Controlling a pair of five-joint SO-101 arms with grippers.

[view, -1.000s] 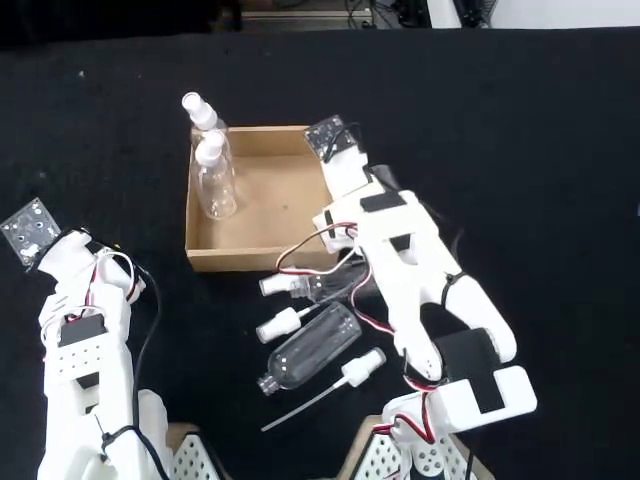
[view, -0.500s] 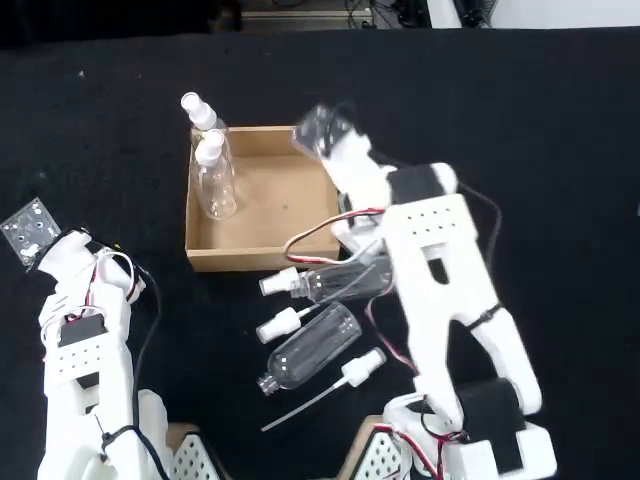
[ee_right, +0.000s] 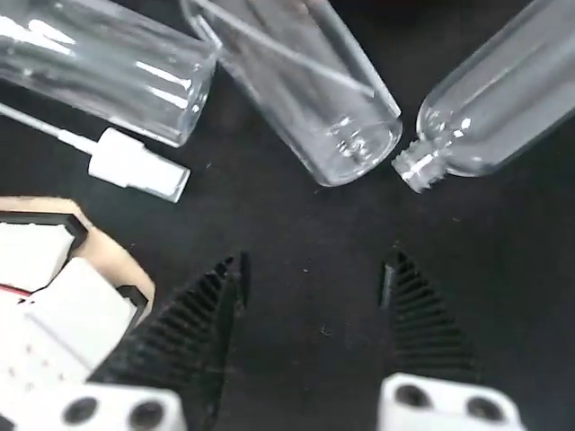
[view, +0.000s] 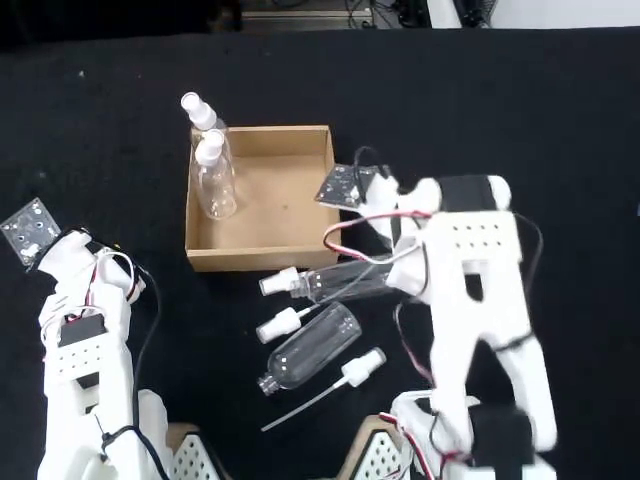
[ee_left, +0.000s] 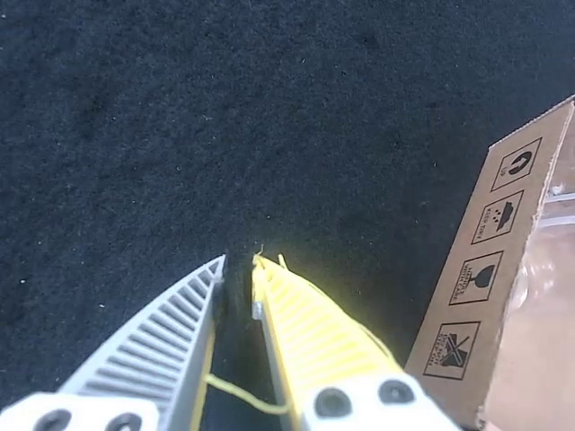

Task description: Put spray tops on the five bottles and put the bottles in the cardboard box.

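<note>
Right, I judge the job partway done. Two capped bottles stand at the left end of the cardboard box. One is clearly inside; the other is at the far corner, and I cannot tell which side of the wall it is on.

The rest lie on the black table, two bottles just in front of the box and an uncapped one to its right. From the high view I pick out a lying bottle that already wears a top, an uncapped bottle beside it, and two loose spray tops, one of them trailing its thin tube.

The right gripper hovers over bare cloth just short of the bottles' ends. Its fingers are partly open with nothing between them, and the open threaded neck is near its far finger. The left gripper sits over bare table beside the box's outer wall, its fingers drawn almost together and empty.

So I take the step in hand to be capping. I think the next move is to close the right fingers on an open bottle or on a loose top. The left arm would then have to steady the other piece, since the tube must thread a narrow neck and these round bottles look ready to roll.
</note>
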